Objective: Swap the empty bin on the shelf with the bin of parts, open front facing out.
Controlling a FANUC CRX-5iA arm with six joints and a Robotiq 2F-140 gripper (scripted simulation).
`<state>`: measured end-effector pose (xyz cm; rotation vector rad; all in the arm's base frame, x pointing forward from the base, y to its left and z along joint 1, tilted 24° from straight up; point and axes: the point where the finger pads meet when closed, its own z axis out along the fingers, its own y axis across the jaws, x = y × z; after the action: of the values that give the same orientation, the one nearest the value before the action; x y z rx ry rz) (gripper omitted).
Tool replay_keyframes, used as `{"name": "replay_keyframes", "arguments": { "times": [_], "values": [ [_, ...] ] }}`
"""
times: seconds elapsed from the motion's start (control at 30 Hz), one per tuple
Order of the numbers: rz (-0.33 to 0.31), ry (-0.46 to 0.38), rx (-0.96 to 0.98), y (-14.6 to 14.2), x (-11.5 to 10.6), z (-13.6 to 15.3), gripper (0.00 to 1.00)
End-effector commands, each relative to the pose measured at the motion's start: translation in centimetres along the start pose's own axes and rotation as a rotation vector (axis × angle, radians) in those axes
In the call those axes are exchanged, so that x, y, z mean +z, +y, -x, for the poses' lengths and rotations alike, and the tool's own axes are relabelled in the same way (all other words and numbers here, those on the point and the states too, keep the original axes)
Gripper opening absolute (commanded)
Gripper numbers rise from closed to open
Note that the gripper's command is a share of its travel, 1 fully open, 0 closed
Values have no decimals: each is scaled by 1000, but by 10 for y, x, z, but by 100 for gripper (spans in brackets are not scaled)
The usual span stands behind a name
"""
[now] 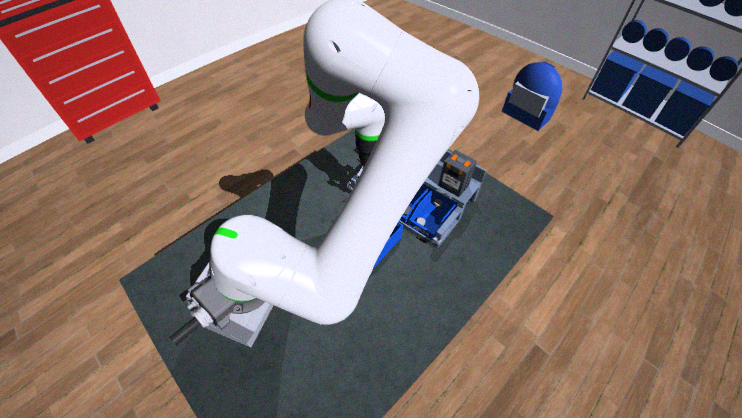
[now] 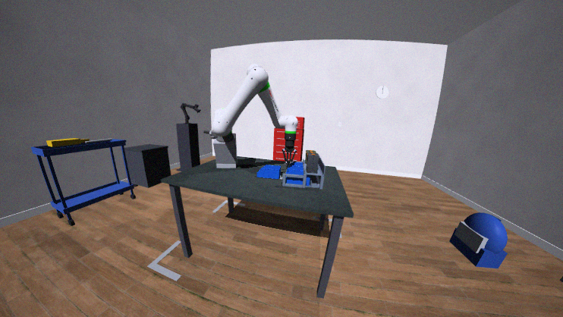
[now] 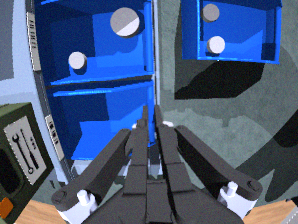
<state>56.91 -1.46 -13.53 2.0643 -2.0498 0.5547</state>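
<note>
Dark grey fingers of the claw fill the bottom of the wrist view. They are drawn almost fully together, and their tips pinch a thin pale edge at the right side of the empty bin. That blue bin sits in the nearest slot of the shelf, in the left half of the frame. Above it in the same view comes one more blue bin, and pale round parts lie in it. A grey box with a label shows at the lower left edge.

In the upper right of the wrist view, apart from the shelf, the bin with parts stands on the dark green table. Two pale discs lie inside it.

From the side camera, the claw points straight down at the left end of the shelf, near the middle of the frame. The bin with parts stands just to its left on the table. A red drawer cabinet stands behind, against the white wall.

From above, the white arm covers part of the shelf and leaves only a sliver of the bin with parts showing.
</note>
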Motion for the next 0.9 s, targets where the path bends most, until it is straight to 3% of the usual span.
{"name": "replay_keyframes", "arguments": {
  "times": [0.0,0.87],
  "values": [
    [-2,0,-1,-1,-2,1,10],
    [-2,0,-1,-1,-23,1,10]
  ]
}}
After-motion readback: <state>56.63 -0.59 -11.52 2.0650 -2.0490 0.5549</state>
